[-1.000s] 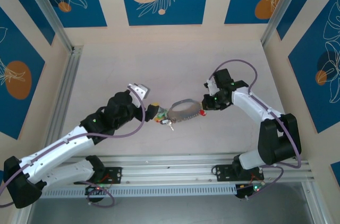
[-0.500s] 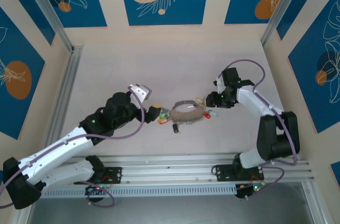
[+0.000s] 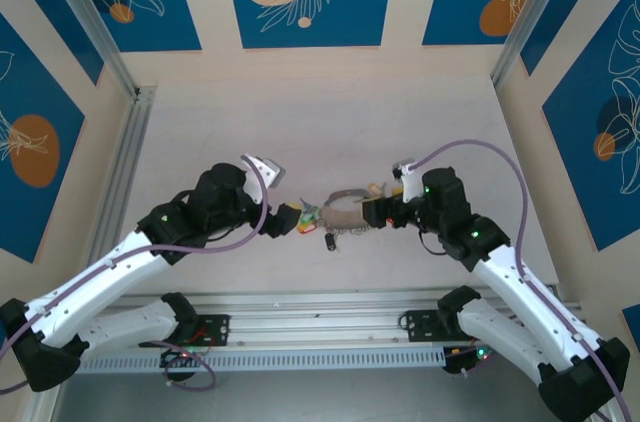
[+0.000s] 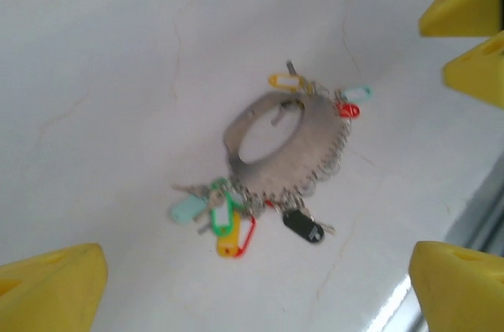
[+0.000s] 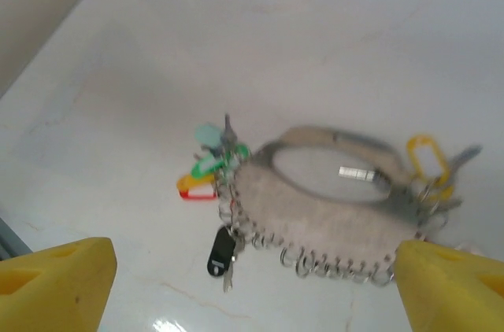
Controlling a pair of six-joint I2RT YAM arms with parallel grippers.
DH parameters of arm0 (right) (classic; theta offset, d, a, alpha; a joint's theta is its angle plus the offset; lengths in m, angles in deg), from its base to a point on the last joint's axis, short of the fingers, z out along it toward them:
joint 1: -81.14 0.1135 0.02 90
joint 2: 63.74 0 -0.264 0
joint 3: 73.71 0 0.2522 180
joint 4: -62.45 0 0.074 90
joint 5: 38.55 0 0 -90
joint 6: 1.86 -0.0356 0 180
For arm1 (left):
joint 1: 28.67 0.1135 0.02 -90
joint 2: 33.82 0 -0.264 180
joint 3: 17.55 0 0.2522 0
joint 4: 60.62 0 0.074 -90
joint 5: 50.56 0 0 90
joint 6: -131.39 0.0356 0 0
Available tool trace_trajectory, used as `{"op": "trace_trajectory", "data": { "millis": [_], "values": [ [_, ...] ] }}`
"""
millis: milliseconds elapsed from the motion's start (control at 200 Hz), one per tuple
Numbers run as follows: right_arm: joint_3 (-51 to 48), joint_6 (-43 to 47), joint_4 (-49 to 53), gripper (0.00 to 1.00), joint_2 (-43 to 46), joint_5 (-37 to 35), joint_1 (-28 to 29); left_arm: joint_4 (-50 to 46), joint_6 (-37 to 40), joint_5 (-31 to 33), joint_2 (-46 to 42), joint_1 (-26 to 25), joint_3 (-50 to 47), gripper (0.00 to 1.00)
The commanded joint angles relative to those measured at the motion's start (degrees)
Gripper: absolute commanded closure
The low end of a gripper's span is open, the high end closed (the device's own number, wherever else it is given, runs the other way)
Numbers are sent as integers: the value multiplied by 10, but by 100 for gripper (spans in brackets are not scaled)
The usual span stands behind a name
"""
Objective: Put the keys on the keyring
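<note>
The table (image 3: 330, 112) carries everything. My left gripper (image 3: 285, 219) and right gripper (image 3: 378, 212) face each other across its middle, a little nearer the near edge than the far one. Both are spread wide and hold nothing. In each wrist view my yellow pads sit far out to either side, left (image 4: 256, 285) and right (image 5: 252, 285).

The keyring (image 3: 345, 207) lies flat on the table between them, touching neither. Its broad grey band (image 4: 307, 151) is fringed with small wire loops along one side.

The keys (image 4: 224, 218) with green, yellow and red heads bunch at the end toward my left gripper. A black fob (image 4: 302, 224) lies just beside them, and a yellow tag (image 4: 283, 80) sits at the other end.

As I judge it, the step is to draw back: both open grippers move away from the keyring and leave it lying. If I take hold again, I should come down on a bare stretch of band, well away from the bunch, so the pads do not trap a tag. The ring is thin and flat, so I should then close low and squarely or it will skate. I cannot tell whether any key lies loose.
</note>
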Motion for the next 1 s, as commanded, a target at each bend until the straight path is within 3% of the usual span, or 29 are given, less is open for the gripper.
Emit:
{"op": "trace_trajectory", "data": {
  "millis": [0, 300, 545, 755, 925, 995],
  "values": [
    [-40, -42, -53, 7, 11, 23, 6, -71, -34, -49, -1, 12, 20, 0],
    [-133, -104, -3, 2, 163, 27, 18, -120, -66, -76, 10, 13, -17, 0],
    [-166, -152, 33, 1, 193, -1, 17, -40, -72, -67, 34, 13, -52, 0],
    [-146, -119, -5, 1, 173, -118, -10, 69, -70, 69, 46, 32, -77, 0],
    [-118, -65, -115, 1, 91, -73, -155, 137, -67, 188, 69, 131, -91, 0],
    [-112, -45, -156, 1, 55, -94, -201, 169, -59, 245, 73, 171, -109, 0]
  ]
}}
